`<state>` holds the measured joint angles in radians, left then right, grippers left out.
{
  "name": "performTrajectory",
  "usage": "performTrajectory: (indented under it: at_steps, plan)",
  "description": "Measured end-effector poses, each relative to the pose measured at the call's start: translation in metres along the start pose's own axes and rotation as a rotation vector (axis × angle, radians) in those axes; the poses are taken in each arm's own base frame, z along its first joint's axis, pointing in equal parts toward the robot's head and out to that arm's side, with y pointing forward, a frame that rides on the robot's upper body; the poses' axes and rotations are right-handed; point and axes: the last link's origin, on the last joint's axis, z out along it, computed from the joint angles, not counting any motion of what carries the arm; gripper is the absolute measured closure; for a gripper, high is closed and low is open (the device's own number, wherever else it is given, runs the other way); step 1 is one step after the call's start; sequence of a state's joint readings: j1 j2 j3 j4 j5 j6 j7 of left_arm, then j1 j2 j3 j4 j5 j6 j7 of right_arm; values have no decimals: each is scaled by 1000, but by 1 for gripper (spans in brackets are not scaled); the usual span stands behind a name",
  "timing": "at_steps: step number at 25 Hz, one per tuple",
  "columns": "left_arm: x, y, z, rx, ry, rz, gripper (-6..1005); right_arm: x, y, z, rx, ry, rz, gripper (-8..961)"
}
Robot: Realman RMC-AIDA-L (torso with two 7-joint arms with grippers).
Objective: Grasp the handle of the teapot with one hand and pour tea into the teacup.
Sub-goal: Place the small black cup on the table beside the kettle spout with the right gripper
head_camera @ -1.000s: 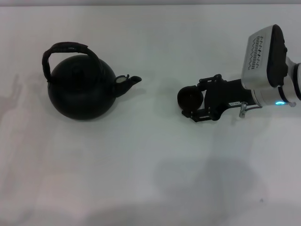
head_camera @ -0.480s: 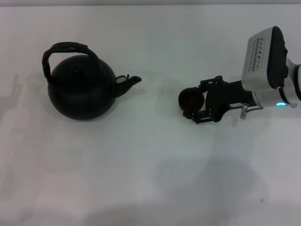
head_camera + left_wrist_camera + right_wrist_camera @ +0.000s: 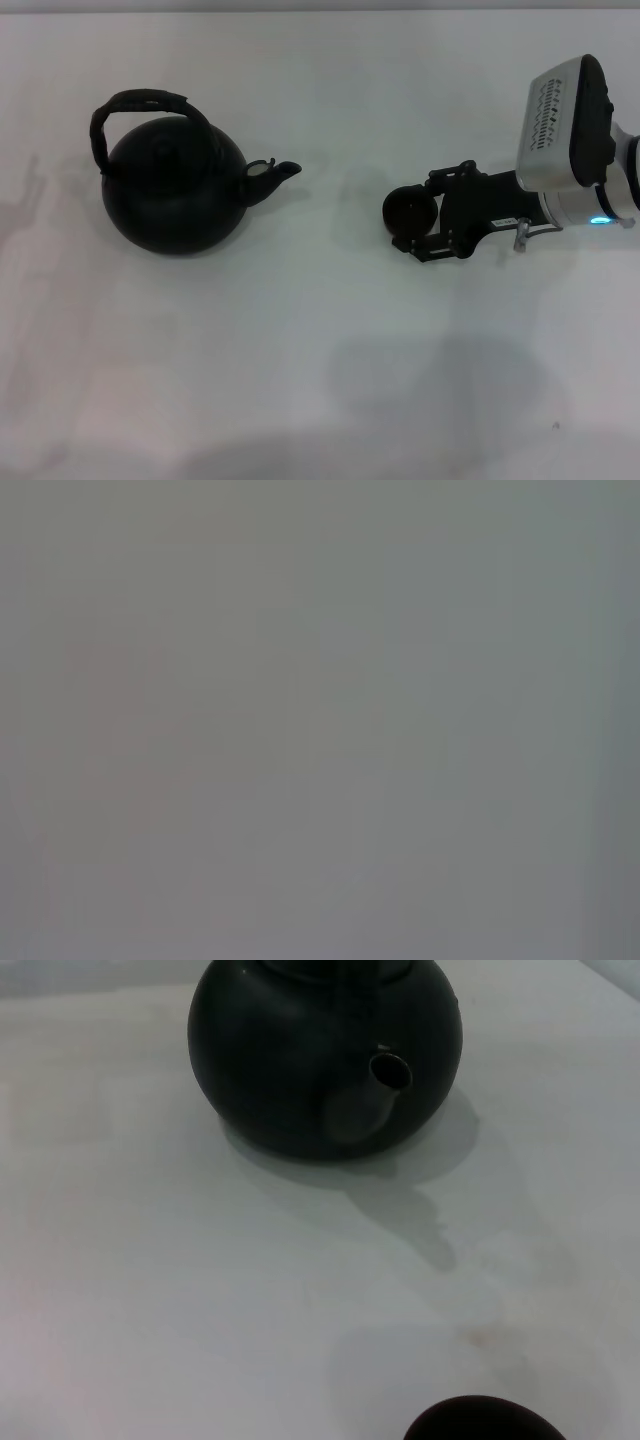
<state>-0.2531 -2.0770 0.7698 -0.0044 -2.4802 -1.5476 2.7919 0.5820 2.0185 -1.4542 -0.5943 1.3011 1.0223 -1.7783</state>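
The matte black teapot [image 3: 175, 195] stands on the white table at the left, its short spout [image 3: 280, 172] pointing right. Its dark arched handle [image 3: 140, 100] rises over the top. The tiny dark teacup [image 3: 408, 212] sits to the right of the spout, between the fingers of my right gripper [image 3: 420, 213], which is closed on it from the right. In the right wrist view the teapot [image 3: 320, 1060] faces me spout first, and the teacup's rim [image 3: 485, 1422] shows at the frame's edge. The left gripper is out of view; the left wrist view shows only plain grey.
The white table [image 3: 320, 380] spreads around both things. My right arm's white and black wrist housing [image 3: 565, 130] hangs over the table's right side. A gap of bare table lies between spout and cup.
My right gripper has slid slightly to the right, and the teacup has moved with it. The teapot has not moved.
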Motion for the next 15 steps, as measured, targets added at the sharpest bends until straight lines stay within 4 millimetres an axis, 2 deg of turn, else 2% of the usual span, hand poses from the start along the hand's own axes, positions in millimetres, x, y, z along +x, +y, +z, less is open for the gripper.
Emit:
performTrajectory:
  at_steps: [3, 15]
  plan:
    - [0, 0, 0, -1, 0, 0, 258, 0, -1, 0, 1, 2, -1, 245]
    - [0, 0, -1, -1, 0, 0, 259, 1, -1, -2, 5, -1, 0, 103]
